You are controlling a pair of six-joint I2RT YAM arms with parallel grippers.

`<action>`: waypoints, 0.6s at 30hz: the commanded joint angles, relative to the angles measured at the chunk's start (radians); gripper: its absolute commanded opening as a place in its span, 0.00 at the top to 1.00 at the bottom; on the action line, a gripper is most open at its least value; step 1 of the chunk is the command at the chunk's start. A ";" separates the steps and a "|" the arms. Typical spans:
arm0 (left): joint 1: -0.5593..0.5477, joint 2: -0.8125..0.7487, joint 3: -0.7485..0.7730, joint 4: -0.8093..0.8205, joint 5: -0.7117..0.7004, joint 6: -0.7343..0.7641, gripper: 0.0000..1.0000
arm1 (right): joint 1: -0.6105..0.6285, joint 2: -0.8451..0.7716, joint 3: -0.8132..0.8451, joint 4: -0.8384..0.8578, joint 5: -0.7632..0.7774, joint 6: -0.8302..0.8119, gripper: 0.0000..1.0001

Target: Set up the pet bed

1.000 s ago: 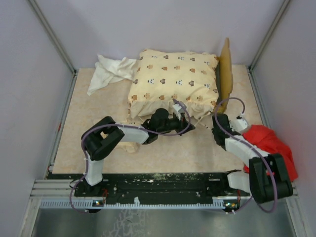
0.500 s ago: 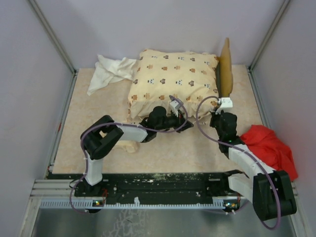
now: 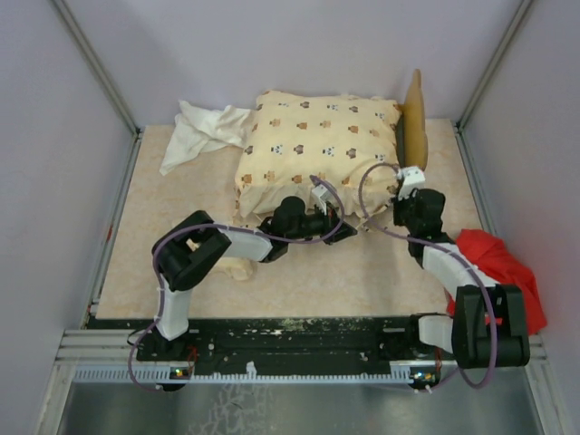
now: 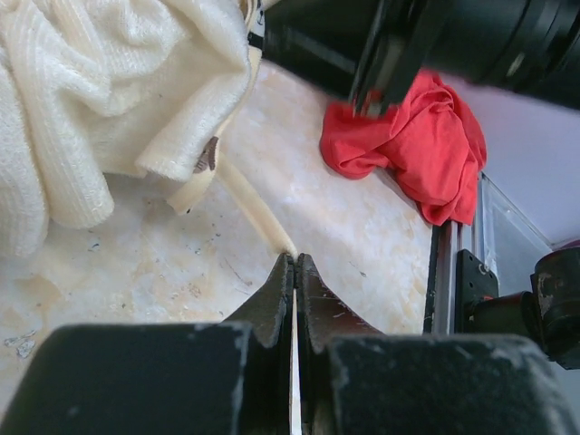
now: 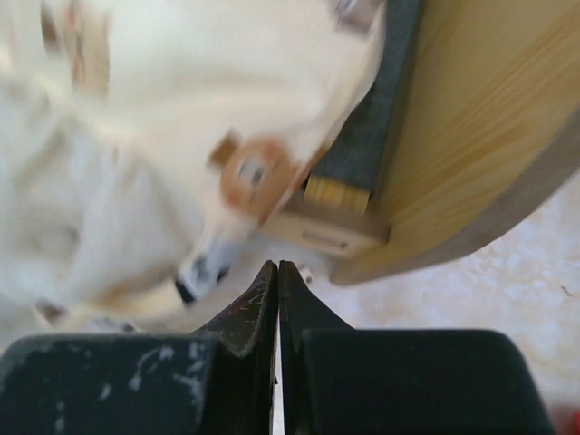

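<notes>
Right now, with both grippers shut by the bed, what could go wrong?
The right gripper points at the frame corner; a push forward could shove it askew. Its cable loops across the cushion corner and might snag or drag it.

Plump fabric cushion point(image 3: 317, 149): cream, small brown animal faces
Wavy wooden headboard point(image 3: 414, 127): light yellow-tan
Flat bed base point(image 5: 376, 109): dark grey
Crumpled cloth point(image 3: 204, 131), far left: plain white
Bunched cloth point(image 3: 507, 263), right: bright red
Tabletop point(image 3: 362, 272): marbled beige
</notes>
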 commanded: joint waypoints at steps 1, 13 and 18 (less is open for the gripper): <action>0.001 0.025 -0.011 0.077 0.011 -0.027 1.00 | -0.004 -0.013 0.187 -0.148 0.112 0.651 0.94; 0.004 0.001 0.017 0.018 -0.013 -0.018 1.00 | 0.174 -0.145 0.086 -0.500 0.501 1.597 0.72; 0.004 -0.025 0.000 0.007 -0.032 0.006 1.00 | 0.180 0.049 0.194 -0.641 0.462 1.784 0.71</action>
